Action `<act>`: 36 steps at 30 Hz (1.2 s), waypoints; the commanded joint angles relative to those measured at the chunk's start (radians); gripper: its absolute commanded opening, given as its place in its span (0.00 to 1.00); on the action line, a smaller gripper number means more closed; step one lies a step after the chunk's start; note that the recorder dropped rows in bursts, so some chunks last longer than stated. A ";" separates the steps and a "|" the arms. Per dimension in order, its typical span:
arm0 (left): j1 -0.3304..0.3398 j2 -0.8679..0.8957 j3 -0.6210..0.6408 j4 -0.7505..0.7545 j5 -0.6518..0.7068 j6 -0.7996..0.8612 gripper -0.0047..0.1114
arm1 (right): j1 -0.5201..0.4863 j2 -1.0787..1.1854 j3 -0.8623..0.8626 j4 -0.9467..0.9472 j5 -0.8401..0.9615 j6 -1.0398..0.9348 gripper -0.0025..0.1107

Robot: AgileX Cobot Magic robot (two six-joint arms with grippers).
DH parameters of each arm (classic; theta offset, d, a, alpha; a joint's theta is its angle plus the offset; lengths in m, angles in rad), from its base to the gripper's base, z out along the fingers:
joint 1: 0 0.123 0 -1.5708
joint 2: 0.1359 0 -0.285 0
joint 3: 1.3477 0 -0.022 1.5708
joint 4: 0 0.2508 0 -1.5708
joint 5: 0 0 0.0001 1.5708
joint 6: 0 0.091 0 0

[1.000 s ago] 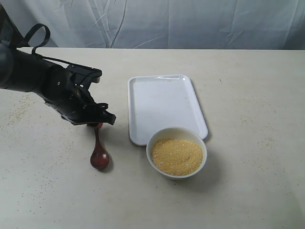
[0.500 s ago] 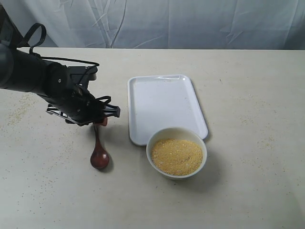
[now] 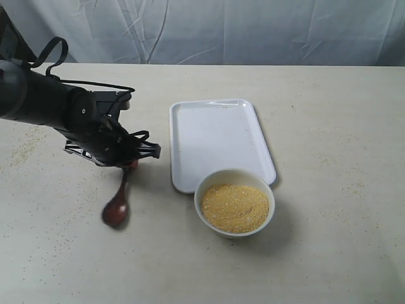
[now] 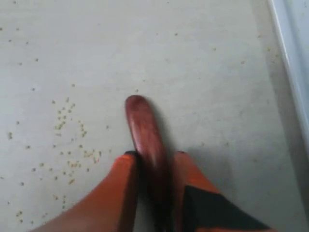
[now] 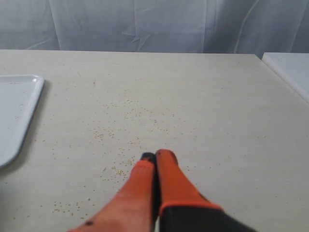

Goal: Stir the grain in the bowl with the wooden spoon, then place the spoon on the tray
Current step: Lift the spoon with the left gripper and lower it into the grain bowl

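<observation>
My left gripper [image 3: 129,162] has the thin handle of the wooden spoon [image 3: 116,210] between its orange fingers [image 4: 126,176]. The jaws are still closing on the handle from both sides. The spoon is left of the tray [image 3: 218,136] and apart from it. Its scoop is blurred in the exterior view, so I cannot tell whether it touches the tabletop [image 3: 329,126]. In the left wrist view the glossy red-brown spoon [image 4: 143,124] juts out past my fingertips, and the tray's raised rim [image 4: 293,58] runs along one edge of that picture.

The bowl [image 3: 268,212] sits against the near short end of the tray, its rim overlapping the tray's edge. It is heaped with the grain [image 3: 235,207], a level yellow mass. Between the spoon and the bowl lies only bare tabletop and the tray's near left corner.

Loose granules [image 4: 67,159] are scattered over the table beside the spoon, and more [image 5: 116,130] lie in front of my right gripper [image 5: 155,156]. Its two orange fingers are pressed together with nothing between them. It sits high over the table, well clear of the tray corner [image 5: 17,108] seen in its wrist view. A wrinkled pale curtain [image 3: 253,31] hangs behind the table, and a black cable [image 3: 54,45] loops above my left arm.
</observation>
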 commanded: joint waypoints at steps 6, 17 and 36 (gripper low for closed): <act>-0.005 -0.099 -0.019 -0.005 0.082 -0.002 0.04 | -0.005 -0.006 0.005 -0.001 -0.011 0.000 0.02; -0.101 -0.333 -0.072 -0.336 -0.054 0.003 0.04 | -0.005 -0.006 0.005 -0.001 -0.011 0.000 0.02; -0.378 -0.114 -0.072 -0.339 -0.468 -0.004 0.04 | -0.005 -0.006 0.005 -0.001 -0.009 0.000 0.02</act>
